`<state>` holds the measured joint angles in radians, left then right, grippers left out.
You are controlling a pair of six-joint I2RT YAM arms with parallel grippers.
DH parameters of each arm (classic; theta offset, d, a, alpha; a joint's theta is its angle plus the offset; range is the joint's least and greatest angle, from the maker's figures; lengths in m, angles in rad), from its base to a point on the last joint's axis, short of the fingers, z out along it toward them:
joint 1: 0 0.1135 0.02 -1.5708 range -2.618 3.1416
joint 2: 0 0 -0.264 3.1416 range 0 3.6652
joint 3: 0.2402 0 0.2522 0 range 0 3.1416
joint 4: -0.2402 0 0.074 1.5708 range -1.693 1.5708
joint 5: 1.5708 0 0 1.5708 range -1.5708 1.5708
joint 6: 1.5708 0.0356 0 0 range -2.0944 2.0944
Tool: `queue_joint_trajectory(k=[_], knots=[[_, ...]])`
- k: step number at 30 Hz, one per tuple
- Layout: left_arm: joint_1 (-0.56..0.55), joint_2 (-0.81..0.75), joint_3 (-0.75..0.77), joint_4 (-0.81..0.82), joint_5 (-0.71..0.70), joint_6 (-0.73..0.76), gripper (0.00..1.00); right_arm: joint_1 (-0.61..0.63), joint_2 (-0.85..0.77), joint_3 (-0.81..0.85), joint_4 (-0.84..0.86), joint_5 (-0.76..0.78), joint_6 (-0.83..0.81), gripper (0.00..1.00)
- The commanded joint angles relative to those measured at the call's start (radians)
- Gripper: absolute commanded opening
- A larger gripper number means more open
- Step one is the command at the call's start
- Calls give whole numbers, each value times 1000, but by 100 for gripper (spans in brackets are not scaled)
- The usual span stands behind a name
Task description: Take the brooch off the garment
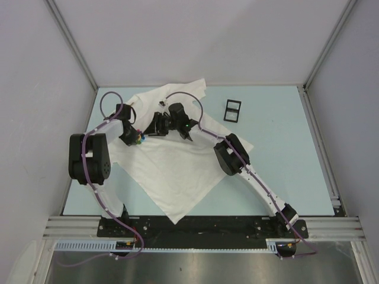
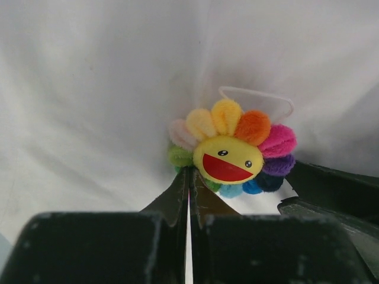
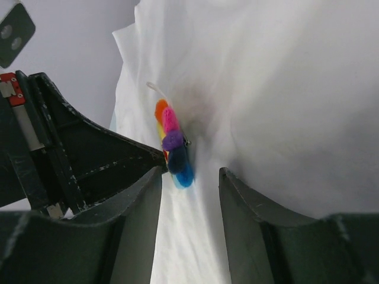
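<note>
The white T-shirt garment (image 1: 172, 171) lies spread on the pale blue table. The brooch (image 2: 232, 148) is a rainbow-petalled plush flower with a yellow smiling face, pinned on the garment; it shows edge-on in the right wrist view (image 3: 173, 145) and tiny in the top view (image 1: 140, 140). My left gripper (image 2: 189, 173) is shut, its tips pinched at the brooch's lower left edge by the green petal. My right gripper (image 3: 189, 177) is open just to the right of the brooch, with cloth between its fingers (image 3: 246, 219). The shirt's emblem and label do not show.
A small black two-pane frame (image 1: 233, 110) lies on the table right of the shirt. Both arms meet over the shirt's upper part (image 1: 160, 124). Grey walls with metal rails (image 1: 320, 59) enclose the table on three sides.
</note>
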<state>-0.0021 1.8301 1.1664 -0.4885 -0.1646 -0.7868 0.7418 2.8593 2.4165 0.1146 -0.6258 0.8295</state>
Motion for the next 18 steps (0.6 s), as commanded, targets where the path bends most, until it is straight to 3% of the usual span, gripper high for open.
queue_joint_trajectory(k=[1, 11, 15, 18], knots=[[-1, 6, -28, 10, 31, -11, 0, 19, 15, 56, 23, 6, -6, 49], [-1, -20, -47, 13, 20, -5, 0, 27, 75, 121, 59, -14, 13, 49], [-1, -31, -57, 21, 17, -5, 0, 39, 87, 125, 112, -58, -12, 45], [-1, -44, -70, 24, 20, 1, 0, 44, 86, 124, 141, -77, -58, 36]])
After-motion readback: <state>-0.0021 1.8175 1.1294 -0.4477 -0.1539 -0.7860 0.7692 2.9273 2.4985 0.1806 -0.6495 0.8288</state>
